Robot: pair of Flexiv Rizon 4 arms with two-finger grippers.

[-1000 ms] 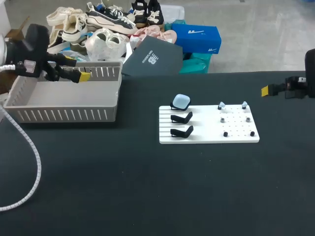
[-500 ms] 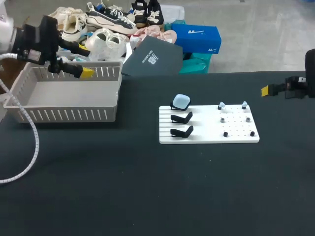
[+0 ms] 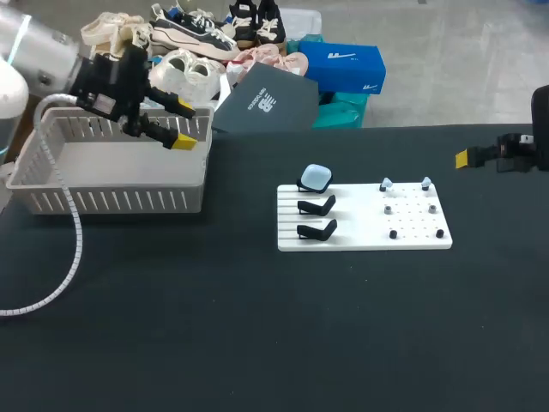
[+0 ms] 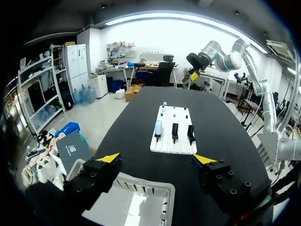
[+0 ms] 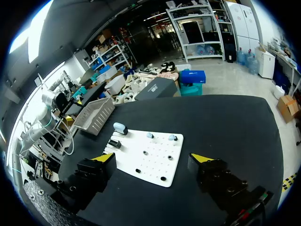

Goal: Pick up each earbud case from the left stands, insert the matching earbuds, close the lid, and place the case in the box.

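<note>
Head view: the left end effector point(image 3: 180, 126) is hovering over the far right corner of the grey slatted basket point(image 3: 111, 202), which is sitting at the left rear of the black worktop point(image 3: 257, 326). Its 2 yellow-tipped fingers are standing wide apart and gripping nothing.

To the right of the basket, the white board point(image 3: 364, 218) is lying flat on the worktop. The pale blue earbud case point(image 3: 316, 178) is resting on the rearmost stand at the board's left side, lid shut. The 2 black stands point(image 3: 317, 206) nearer the front are carrying nothing. On the board's right side, 3 pairs are sitting in rows: pale blue earbuds point(image 3: 386, 184) at the back, grey earbuds point(image 3: 389, 209) in the middle and black earbuds point(image 3: 394, 233) at the front.

Left wrist view: the basket's corner is showing under the open fingers, and the board with the case is lying well ahead, apart from the end effector.

Right wrist view: the right end effector point(image 5: 152, 157) is hanging above the worktop with its fingers spread wide, nothing between them. The board is lying ahead of it, with the case at its far corner and the basket beyond that. In the head view this arm is sitting out at the worktop's far right edge, well apart from the board.
</note>
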